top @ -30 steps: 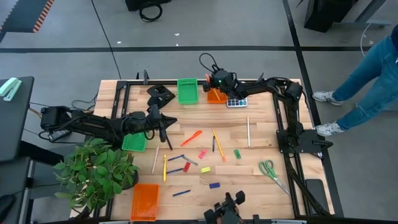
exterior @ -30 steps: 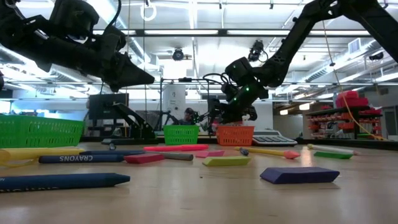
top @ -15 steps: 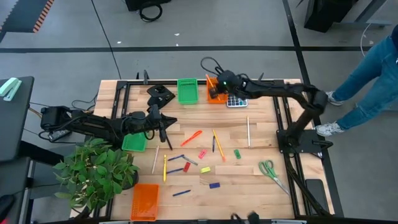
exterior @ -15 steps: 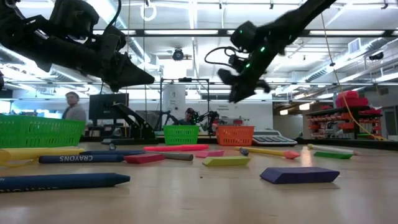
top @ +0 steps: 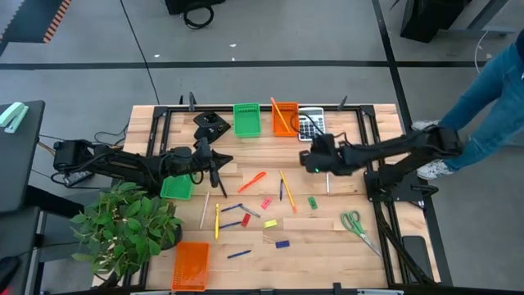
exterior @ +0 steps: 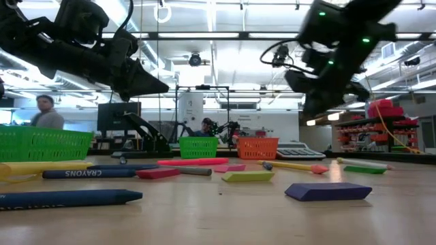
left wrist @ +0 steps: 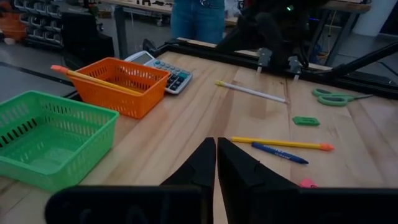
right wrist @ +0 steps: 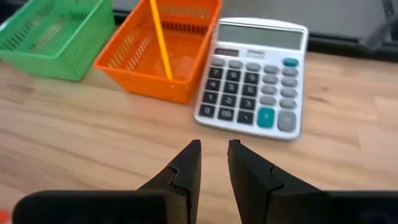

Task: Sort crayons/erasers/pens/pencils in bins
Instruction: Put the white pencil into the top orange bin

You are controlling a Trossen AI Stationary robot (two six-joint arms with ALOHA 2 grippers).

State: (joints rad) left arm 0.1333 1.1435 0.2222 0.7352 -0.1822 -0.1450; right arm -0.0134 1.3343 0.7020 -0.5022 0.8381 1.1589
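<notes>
A long orange-yellow pencil leans in the far orange bin, its tip over the far rim. A green bin stands beside it, another green bin at the left, and a second orange bin at the near left. Crayons, pens, pencils and erasers lie scattered mid-table. My right gripper hovers open, nothing between its fingers, on the near side of the calculator. My left gripper hangs shut above the table's left, holding nothing.
Green-handled scissors lie at the near right and a pale pencil just below my right arm. A potted plant overhangs the near-left corner. A person's legs stand off the table's far right corner.
My right gripper has drawn back from over the far orange bin, swinging up and then toward the table's near edge and a little to the right, its wrist rolling on the way. The pencil stays leaning in that bin. My left gripper has kept still.
</notes>
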